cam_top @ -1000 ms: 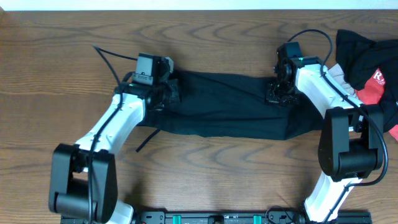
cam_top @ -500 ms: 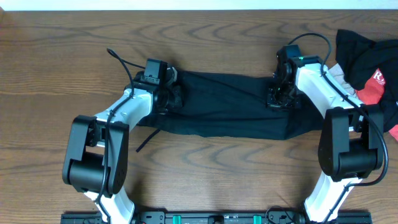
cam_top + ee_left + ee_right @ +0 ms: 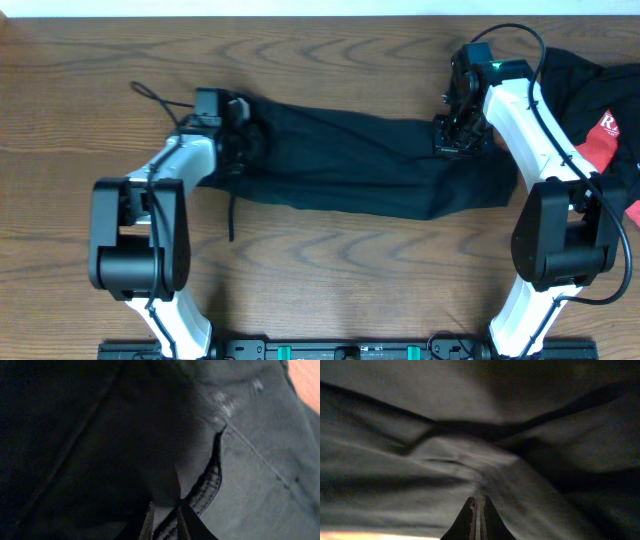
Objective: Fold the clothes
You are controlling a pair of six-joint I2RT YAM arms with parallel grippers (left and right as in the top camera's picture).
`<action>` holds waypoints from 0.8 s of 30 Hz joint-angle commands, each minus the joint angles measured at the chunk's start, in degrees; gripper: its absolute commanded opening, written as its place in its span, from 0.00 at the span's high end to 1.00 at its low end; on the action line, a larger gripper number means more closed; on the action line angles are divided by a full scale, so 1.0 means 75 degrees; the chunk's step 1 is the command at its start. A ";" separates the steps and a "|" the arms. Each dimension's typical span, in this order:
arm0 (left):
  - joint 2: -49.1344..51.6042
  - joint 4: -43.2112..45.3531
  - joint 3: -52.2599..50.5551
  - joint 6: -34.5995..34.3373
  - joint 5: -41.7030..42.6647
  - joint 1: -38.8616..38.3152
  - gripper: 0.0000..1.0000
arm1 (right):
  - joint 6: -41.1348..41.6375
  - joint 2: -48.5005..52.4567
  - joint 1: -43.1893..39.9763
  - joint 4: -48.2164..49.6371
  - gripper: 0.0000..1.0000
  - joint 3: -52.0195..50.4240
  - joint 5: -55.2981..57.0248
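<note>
Here the black trousers stretch left-right across mid-frame, left gripper pinched narrow on one end and right gripper closed but empty above the other.

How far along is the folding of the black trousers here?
Roughly early to midway. Done: the trousers lie spread as one long strip across the table, possibly already halved lengthwise. In hand: the left gripper pinches one end and the right gripper holds nothing. Left: no end-to-end fold shows yet, and the cord hangs loose on the table.
</note>
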 commanded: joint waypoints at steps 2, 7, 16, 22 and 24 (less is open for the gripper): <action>0.0522 -0.0184 -0.0224 -0.0254 -0.1032 0.0758 0.81 | -0.0941 0.0035 0.0323 0.0009 0.94 0.0090 -0.1626; 0.0522 -0.0309 -0.0224 -0.0440 -0.1163 0.1285 0.81 | -0.1116 0.0035 0.0755 0.0052 0.92 0.0015 -0.1915; 0.0522 -0.0621 -0.0224 -0.0854 -0.1629 0.1824 0.81 | -0.0764 0.0087 0.1081 0.0495 0.88 -0.0697 -0.1017; 0.0522 -0.0851 -0.0224 -0.1239 -0.2174 0.2157 0.82 | -0.0341 0.0087 0.0568 0.0933 0.89 -0.1419 -0.0318; 0.0522 -0.0880 -0.0224 -0.1253 -0.2171 0.2291 0.82 | -0.0297 0.0087 0.0312 0.0933 0.89 -0.1536 -0.0026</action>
